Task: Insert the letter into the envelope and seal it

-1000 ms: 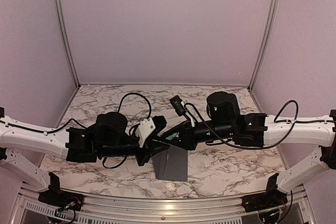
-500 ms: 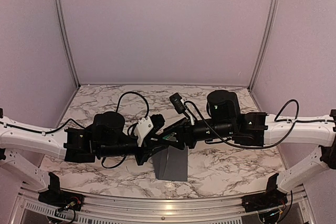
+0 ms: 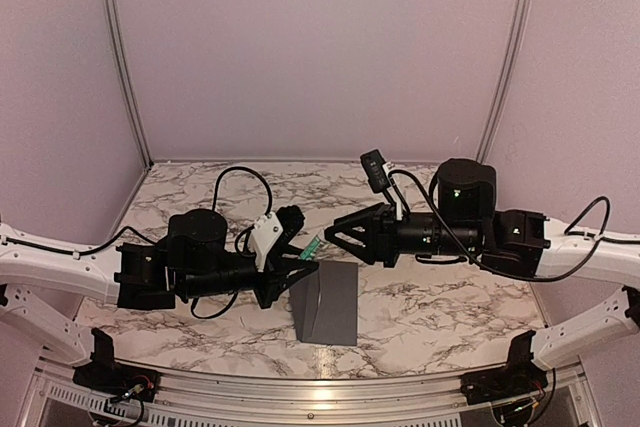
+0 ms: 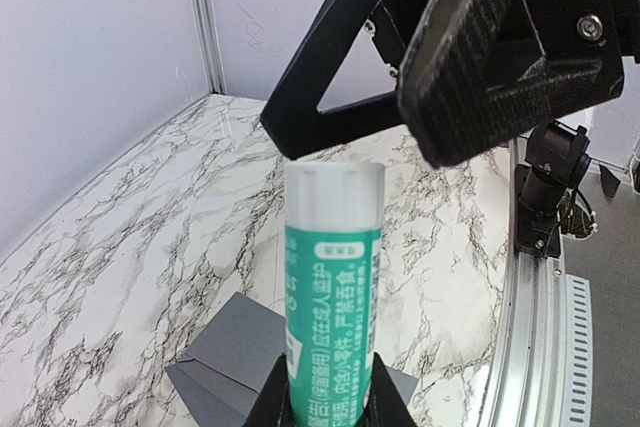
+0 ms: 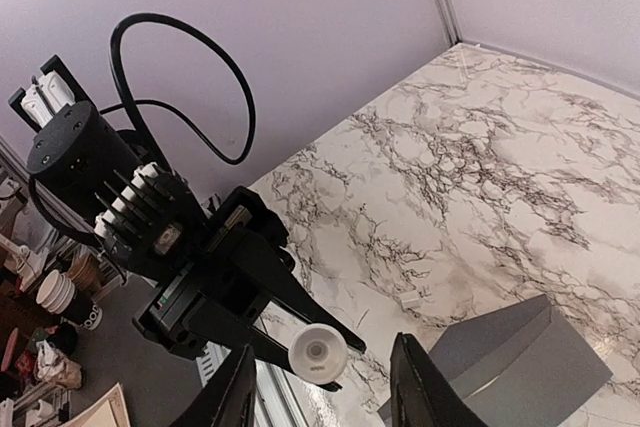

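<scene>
The dark grey envelope lies flat near the table's front edge, with a folded strip along its left side; it also shows under the tube and at the lower right. My left gripper is shut on a white-and-green tube, held above the envelope's far left corner. The tube points at my right gripper, whose jaws stand open a short way from the tube's white end. The letter is out of view.
A small white piece lies on the marble table beside the envelope. Pale walls close the back and sides. A metal rail runs along the near edge.
My right gripper has let go at the tube's end, opened, and pulled back to the right. The left gripper has risen slightly, still holding the tube.
</scene>
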